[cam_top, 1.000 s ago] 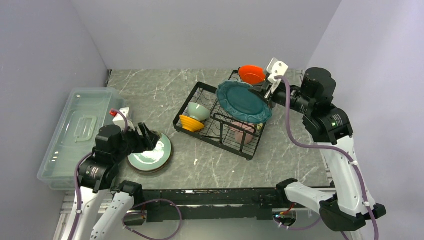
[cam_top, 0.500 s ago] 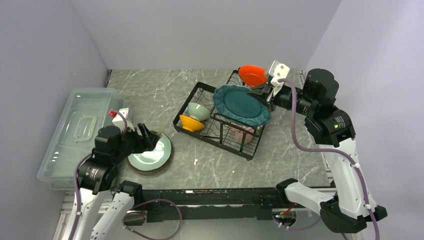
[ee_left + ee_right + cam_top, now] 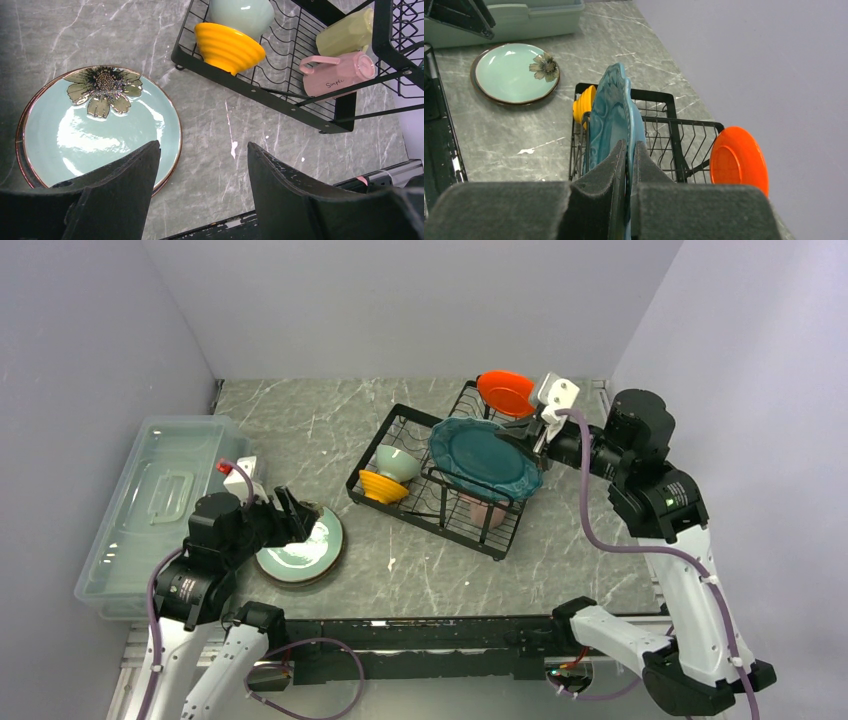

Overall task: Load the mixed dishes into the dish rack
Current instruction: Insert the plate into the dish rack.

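Grips the teal plate (image 3: 611,120) by its rim with the right gripper (image 3: 628,150), on edge over the raised tier of the dish rack (image 3: 370,455). Holds the left gripper (image 3: 202,150) open above the edge of the flowered plate (image 3: 95,130), flat on the table (image 3: 420,570).

Teal plate (image 3: 485,458) lower, nearer rack (image 3: 425,506)

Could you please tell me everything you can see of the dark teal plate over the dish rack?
The dark teal plate is large, round and glossy, like glazed ceramic, with a scalloped, embossed rim. The right gripper holds it by the rim, jaws shut on its edge. It hangs tilted over the raised tier of the black wire dish rack. Whether its lower edge touches the wires cannot be told.
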Robot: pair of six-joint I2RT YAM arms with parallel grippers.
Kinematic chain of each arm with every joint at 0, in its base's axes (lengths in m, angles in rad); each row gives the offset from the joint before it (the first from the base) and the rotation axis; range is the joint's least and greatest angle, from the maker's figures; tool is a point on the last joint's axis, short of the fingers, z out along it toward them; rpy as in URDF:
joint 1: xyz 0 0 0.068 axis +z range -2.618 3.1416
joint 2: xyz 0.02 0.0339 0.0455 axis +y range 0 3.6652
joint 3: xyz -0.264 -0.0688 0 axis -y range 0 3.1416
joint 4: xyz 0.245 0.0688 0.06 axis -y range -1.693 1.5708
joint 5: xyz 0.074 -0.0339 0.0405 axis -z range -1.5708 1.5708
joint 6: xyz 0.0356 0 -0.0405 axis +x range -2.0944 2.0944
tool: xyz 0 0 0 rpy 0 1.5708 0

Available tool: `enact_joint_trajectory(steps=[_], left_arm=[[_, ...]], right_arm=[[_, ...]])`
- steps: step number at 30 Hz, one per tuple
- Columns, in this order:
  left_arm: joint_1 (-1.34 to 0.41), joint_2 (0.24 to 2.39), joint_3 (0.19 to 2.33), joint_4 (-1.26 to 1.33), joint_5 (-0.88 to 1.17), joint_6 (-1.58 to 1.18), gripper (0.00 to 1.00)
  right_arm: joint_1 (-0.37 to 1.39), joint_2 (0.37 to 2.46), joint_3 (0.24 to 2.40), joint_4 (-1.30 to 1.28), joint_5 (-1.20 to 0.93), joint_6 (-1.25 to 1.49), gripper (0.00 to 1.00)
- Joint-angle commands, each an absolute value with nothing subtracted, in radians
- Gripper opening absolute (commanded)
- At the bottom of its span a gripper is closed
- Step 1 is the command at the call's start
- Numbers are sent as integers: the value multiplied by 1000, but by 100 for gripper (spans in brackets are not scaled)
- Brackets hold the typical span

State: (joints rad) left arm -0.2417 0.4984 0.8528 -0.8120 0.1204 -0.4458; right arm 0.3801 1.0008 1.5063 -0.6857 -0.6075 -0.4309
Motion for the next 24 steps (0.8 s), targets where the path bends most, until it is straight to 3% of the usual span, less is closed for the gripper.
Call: enact_joint_trajectory(steps=[1, 13, 24], left_arm=[[-245, 493, 851, -778, 135, -426, 70], [-244, 494, 851, -777, 136, -425, 70], [-245, 495, 850, -775, 137, -425, 70]], right_arm=[[379, 960, 1510, -521, -625, -469, 0], [379, 946, 1493, -456, -631, -437, 0], [378, 991, 1605, -468, -621, -441, 0]])
